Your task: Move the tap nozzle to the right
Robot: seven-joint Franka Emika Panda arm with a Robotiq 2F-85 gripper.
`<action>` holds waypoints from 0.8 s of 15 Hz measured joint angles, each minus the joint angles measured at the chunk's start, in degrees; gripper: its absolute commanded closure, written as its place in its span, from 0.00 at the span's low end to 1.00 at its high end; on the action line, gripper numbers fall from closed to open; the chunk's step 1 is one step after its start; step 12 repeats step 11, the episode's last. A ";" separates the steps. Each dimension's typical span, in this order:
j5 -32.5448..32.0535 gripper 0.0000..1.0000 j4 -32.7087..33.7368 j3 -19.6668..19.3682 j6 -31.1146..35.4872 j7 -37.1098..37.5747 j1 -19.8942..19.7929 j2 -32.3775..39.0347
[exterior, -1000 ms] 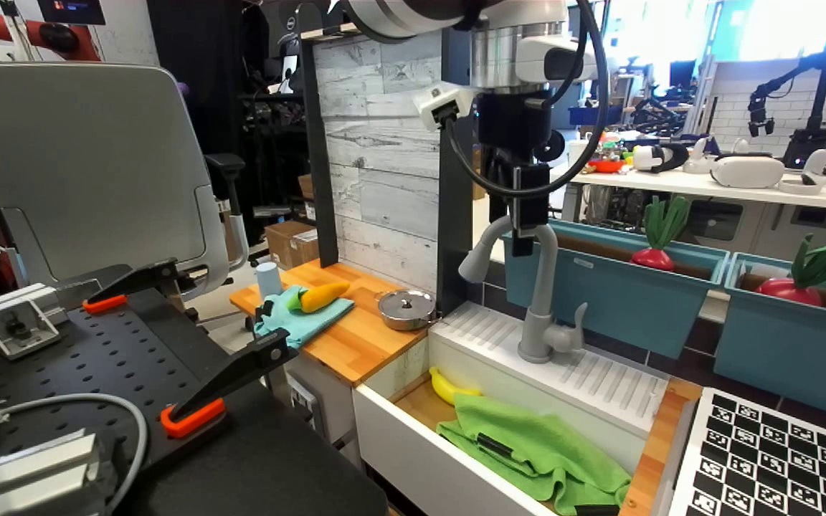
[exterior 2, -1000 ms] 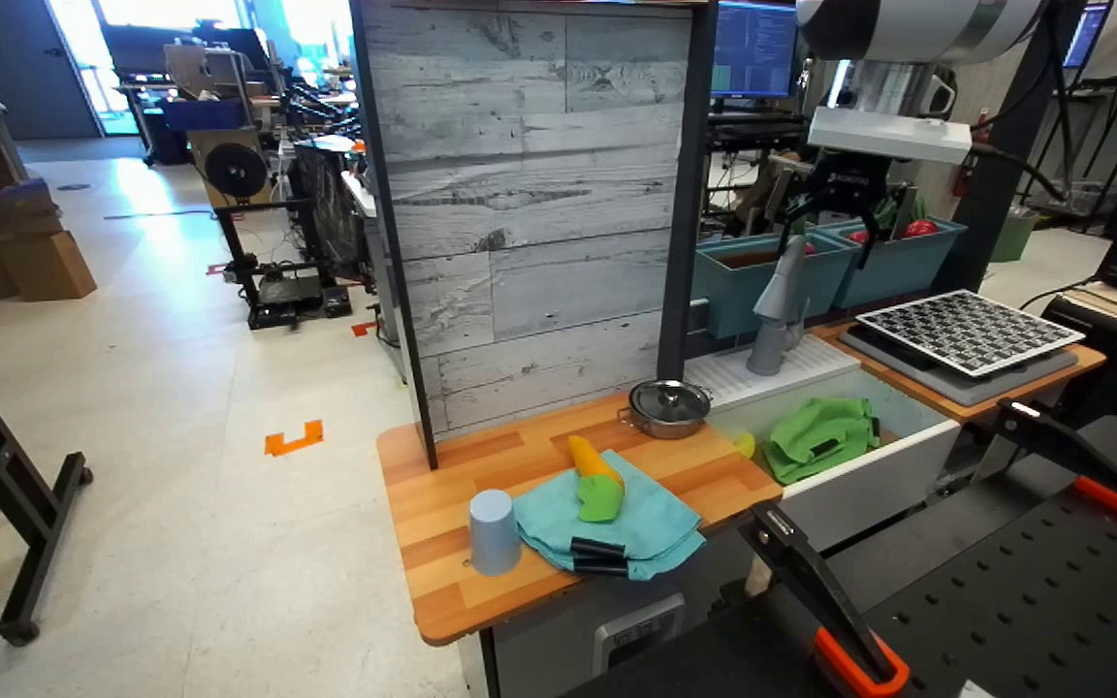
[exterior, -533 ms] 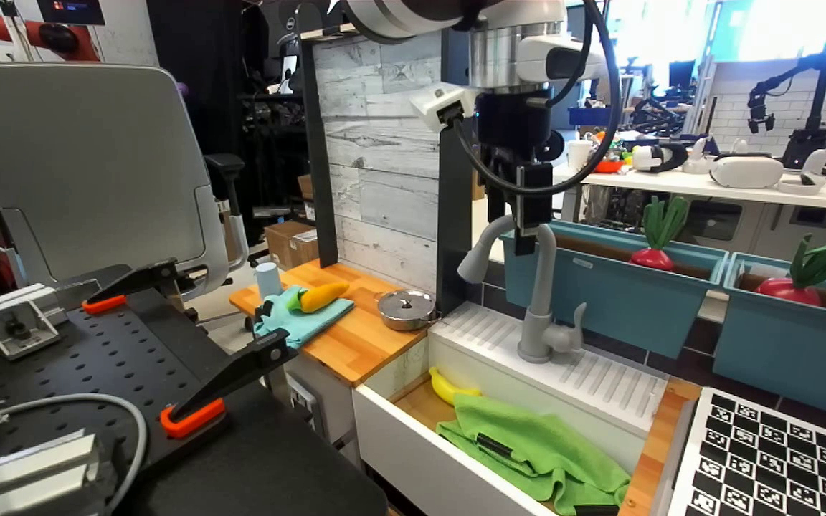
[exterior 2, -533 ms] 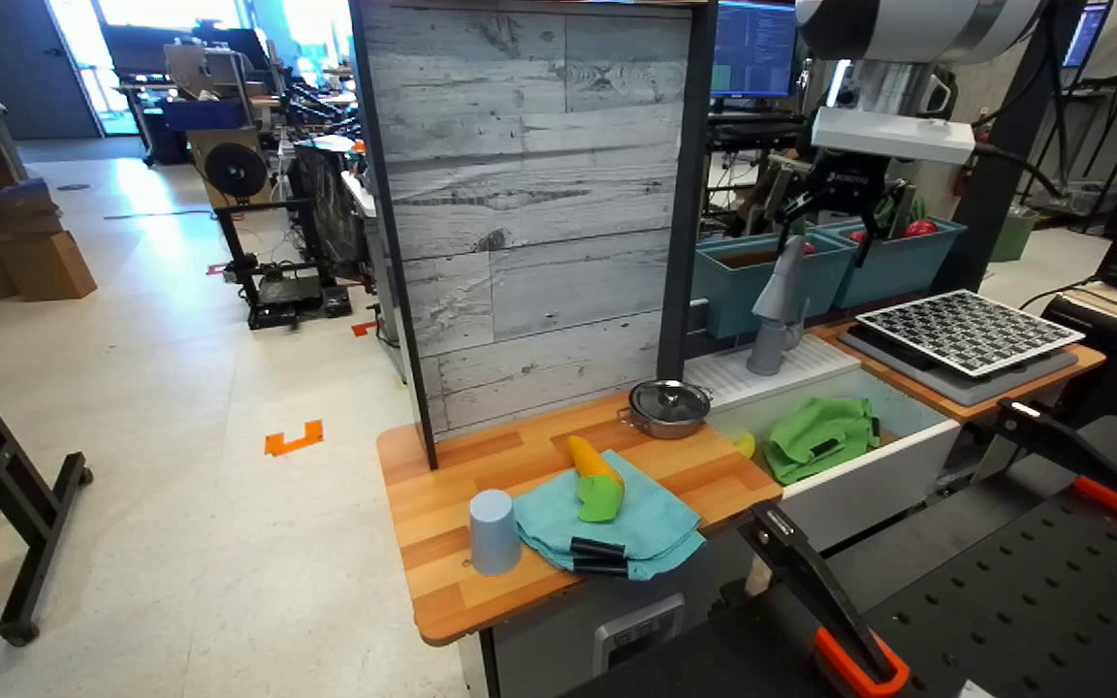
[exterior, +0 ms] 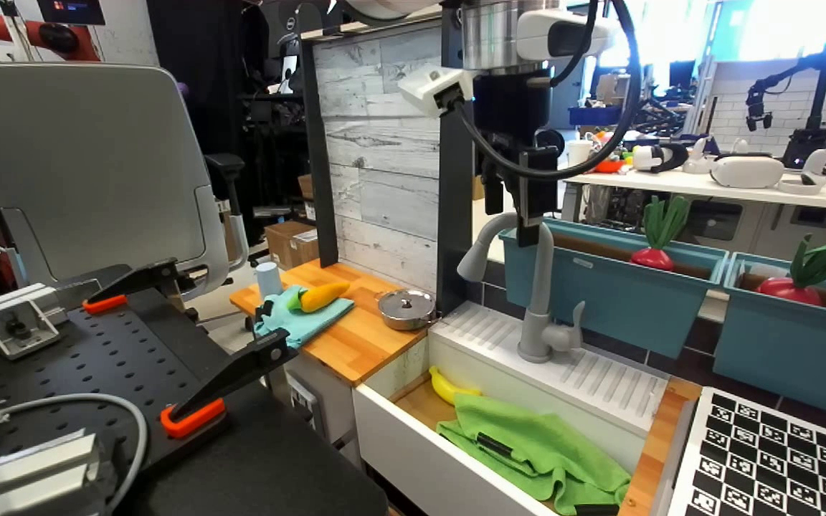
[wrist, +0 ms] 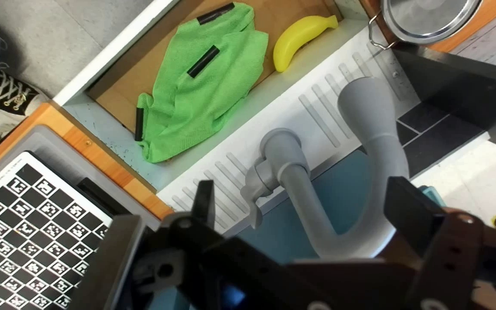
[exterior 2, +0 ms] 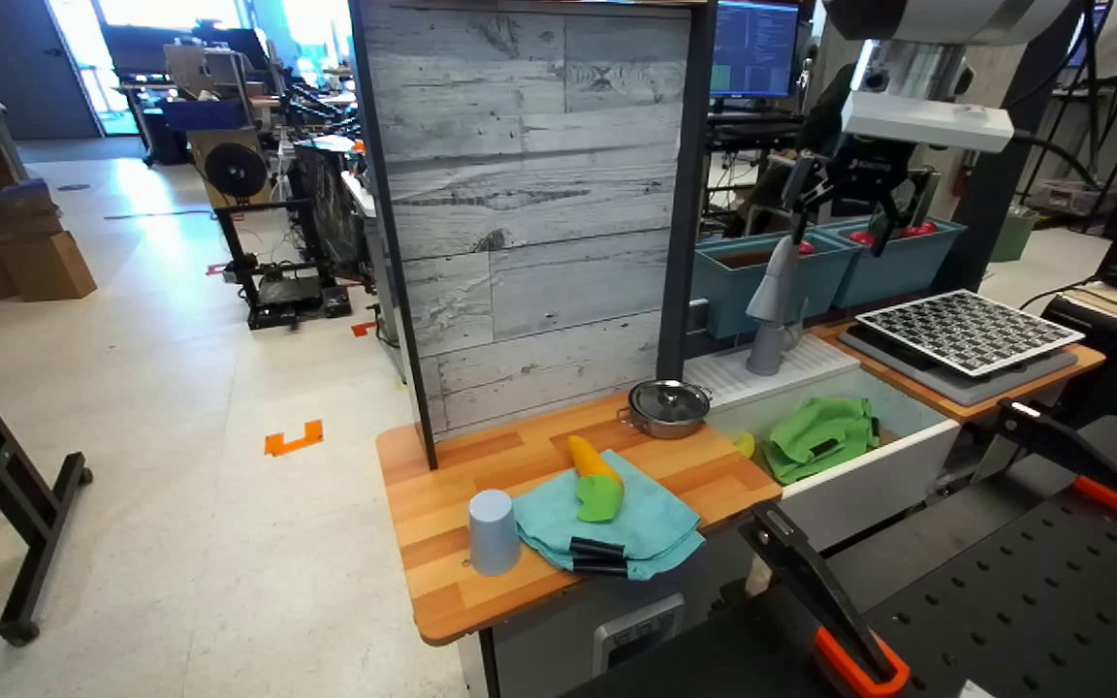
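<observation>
The tap nozzle is a grey gooseneck spout; it stands upright on the white sink ledge in both exterior views (exterior: 543, 279) (exterior 2: 772, 296) and fills the middle of the wrist view (wrist: 388, 150). Its head points toward the pot side. My gripper (exterior: 510, 226) is open above and around the top of the arch, fingers pointing down. In an exterior view the gripper (exterior 2: 838, 237) has one fingertip at the spout's top. In the wrist view the gripper (wrist: 302, 204) has the arch between its fingers; the right finger overlaps the outer curve, and I cannot tell whether it touches.
Teal planters (exterior: 606, 301) with red radishes stand behind the tap. The sink (exterior: 413, 444) below holds a green towel (exterior: 528, 437) and a yellow banana (exterior: 452, 387). A lidded pot (exterior: 407, 309) stands left of the tap by a dark post (exterior: 454, 215). A checkered board (exterior: 771, 459) lies right.
My gripper has risen a little and, in an exterior view, shifted right. The spout has shifted very slightly left in both exterior views. The fingers stay spread.
</observation>
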 measured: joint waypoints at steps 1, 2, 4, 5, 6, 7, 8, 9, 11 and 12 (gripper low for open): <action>0.24 0.00 -0.96 0.21 0.50 -0.75 -0.43 -0.79; 0.80 0.00 -1.96 0.50 1.13 -1.60 -0.82 -1.61; 1.47 0.00 -4.01 1.16 2.46 -3.13 -1.46 -3.46; 1.81 0.00 -5.22 1.60 3.32 -4.09 -1.71 -4.57; 2.04 0.00 -6.57 2.17 4.06 -5.29 -1.98 -5.87; 2.27 0.00 -7.97 2.83 4.74 -6.70 -2.24 -7.24; 2.42 0.00 -9.49 3.52 5.48 -8.31 -2.43 -8.71; 2.63 0.00 -10.81 4.02 5.77 -9.33 -2.48 -10.03; 2.86 0.00 -12.41 4.47 5.96 -10.15 -2.49 -11.64; 2.86 0.00 -12.41 4.47 5.96 -10.15 -2.49 -11.64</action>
